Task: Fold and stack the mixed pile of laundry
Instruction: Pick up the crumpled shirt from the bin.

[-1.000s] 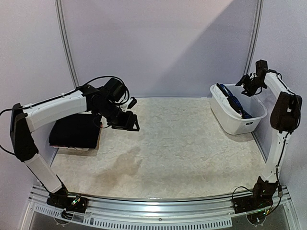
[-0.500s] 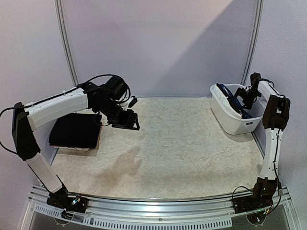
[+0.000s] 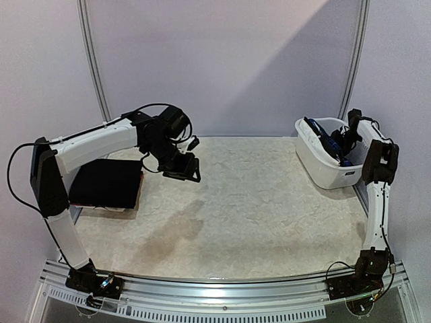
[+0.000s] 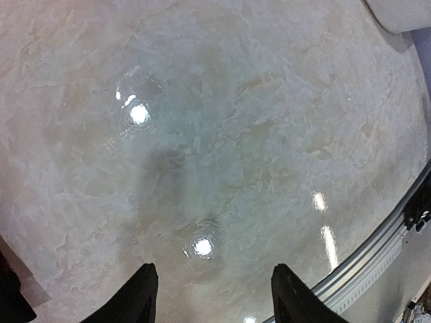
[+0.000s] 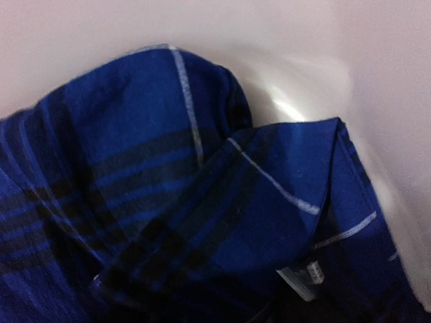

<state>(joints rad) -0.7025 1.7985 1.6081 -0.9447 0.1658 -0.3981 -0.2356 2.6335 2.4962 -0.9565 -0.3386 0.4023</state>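
A folded black garment lies flat at the table's left side. The blue plaid shirt sits crumpled inside the white basket at the back right. It fills the right wrist view, very close. My right gripper reaches down into the basket onto the shirt. Its fingers are hidden in both views. My left gripper hangs over bare table right of the black garment, open with nothing between its fingertips. The red-black plaid garment is out of view.
The marbled tabletop spreads between the two arms. A metal rail runs along the near edge, also seen at the lower right of the left wrist view. The basket's white wall shows behind the shirt.
My right gripper has dropped from above the basket's rim down into it, onto the blue shirt. My left arm has shifted a little to the right, still open.
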